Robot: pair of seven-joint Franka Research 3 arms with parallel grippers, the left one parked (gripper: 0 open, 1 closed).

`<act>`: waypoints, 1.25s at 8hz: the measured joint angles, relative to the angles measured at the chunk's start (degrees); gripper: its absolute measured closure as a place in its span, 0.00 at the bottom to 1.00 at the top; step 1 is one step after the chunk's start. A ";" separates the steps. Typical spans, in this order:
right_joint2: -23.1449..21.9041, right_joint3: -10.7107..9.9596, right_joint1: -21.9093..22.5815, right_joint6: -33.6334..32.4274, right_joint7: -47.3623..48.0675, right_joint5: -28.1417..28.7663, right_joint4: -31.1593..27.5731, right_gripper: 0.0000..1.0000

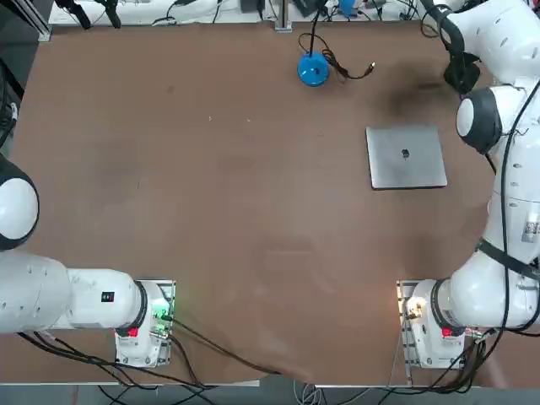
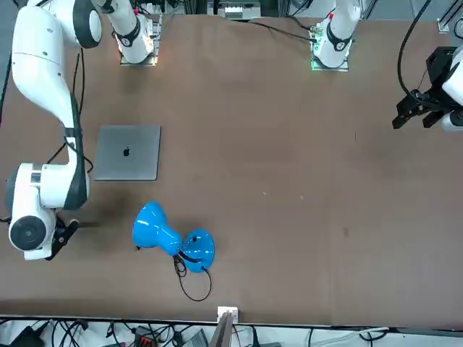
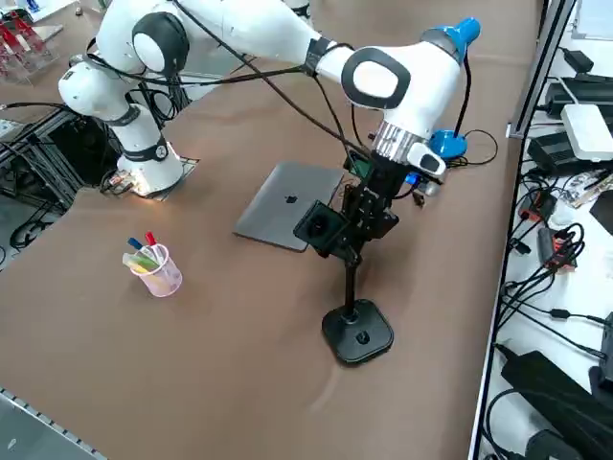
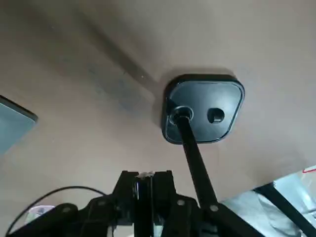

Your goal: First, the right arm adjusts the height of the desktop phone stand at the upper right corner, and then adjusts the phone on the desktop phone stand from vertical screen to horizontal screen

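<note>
Judging from the closed right gripper (image 3: 356,222) clamped at the head of the desktop phone stand (image 3: 356,331), whose base stands directly beneath it, the height adjustment is underway, the phone's (image 3: 315,225) rotation left undone.

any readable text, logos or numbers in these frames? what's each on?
No legible words or numbers in any view.
Apple logo, no lettering: on the lid of the silver laptop, seen also from above and from the right side.
Small dark label on the parked left arm: too small to read.
Phone stand, grasped by the shut right pincer: plain black, no markings.
Blue stand and cup of pens: no text.
</note>
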 joint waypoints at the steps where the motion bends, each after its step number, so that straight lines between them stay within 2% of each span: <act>1: -0.31 0.00 -0.29 0.14 -0.32 0.99 0.00 0.83; 10: -1.77 0.39 -0.21 0.39 -1.16 1.44 0.30 0.81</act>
